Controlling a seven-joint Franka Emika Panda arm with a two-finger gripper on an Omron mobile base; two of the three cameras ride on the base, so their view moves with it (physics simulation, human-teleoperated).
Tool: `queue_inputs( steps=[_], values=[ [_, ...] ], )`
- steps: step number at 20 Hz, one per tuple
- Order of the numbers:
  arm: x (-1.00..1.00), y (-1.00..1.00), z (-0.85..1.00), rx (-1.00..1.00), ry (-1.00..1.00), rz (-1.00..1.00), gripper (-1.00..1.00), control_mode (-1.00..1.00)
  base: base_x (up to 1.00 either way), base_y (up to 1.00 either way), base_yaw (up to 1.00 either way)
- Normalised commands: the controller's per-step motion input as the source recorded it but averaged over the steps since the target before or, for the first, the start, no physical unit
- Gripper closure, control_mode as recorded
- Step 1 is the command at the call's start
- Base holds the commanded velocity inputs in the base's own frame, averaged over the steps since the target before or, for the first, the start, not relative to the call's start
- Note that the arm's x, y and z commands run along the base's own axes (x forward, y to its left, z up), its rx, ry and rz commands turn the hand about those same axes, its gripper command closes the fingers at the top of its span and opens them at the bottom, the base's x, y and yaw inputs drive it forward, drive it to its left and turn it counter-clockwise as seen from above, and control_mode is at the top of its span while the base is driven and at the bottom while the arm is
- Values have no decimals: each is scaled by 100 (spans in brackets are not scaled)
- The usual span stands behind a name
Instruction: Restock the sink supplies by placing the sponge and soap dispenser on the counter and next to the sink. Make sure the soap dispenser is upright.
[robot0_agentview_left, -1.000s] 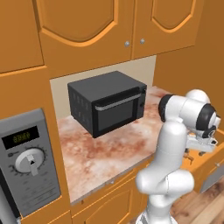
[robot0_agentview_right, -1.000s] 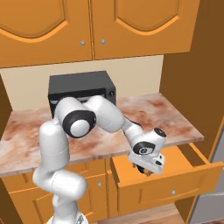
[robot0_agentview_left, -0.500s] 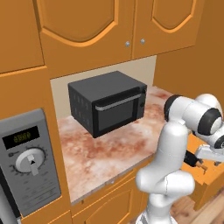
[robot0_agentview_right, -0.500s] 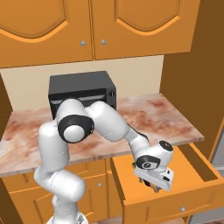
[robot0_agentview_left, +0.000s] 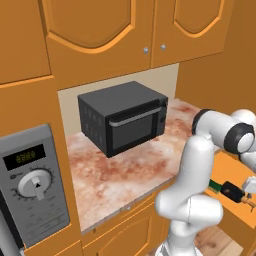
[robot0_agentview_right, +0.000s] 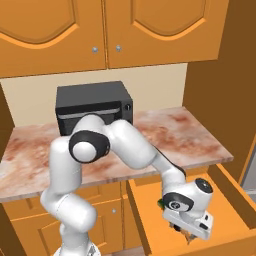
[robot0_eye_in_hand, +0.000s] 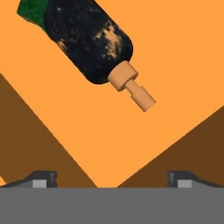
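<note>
Open drawer (robot0_agentview_right: 227, 200), flat orange floor: soap dispenser (robot0_eye_in_hand: 89, 41) lies on its side, a black mottled cylinder with a stepped tan pump. Long axis runs diagonally in hand view, pump toward lower right. Green sponge (robot0_eye_in_hand: 33, 11) touches its base end. Gripper (robot0_eye_in_hand: 112, 178) above, fingers apart, holding nothing.

White arm (robot0_agentview_right: 130, 150) bent low and forward, wrist turned down, pincer (robot0_eye_in_hand: 111, 178) spread wide, holding nothing
</note>
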Motion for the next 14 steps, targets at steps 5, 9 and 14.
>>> queue_inputs(
  steps=[5, 9, 14],
  values=[
    [27, 0, -3, 0, 4, 4, -100, -100, 0, 0, 0],
    [11, 0, -24, -2, 0, 12, -100, -100, 0, 0, 0],
    [5, 0, -38, -1, -1, 17, -100, -100, 0, 0, 0]
  ],
)
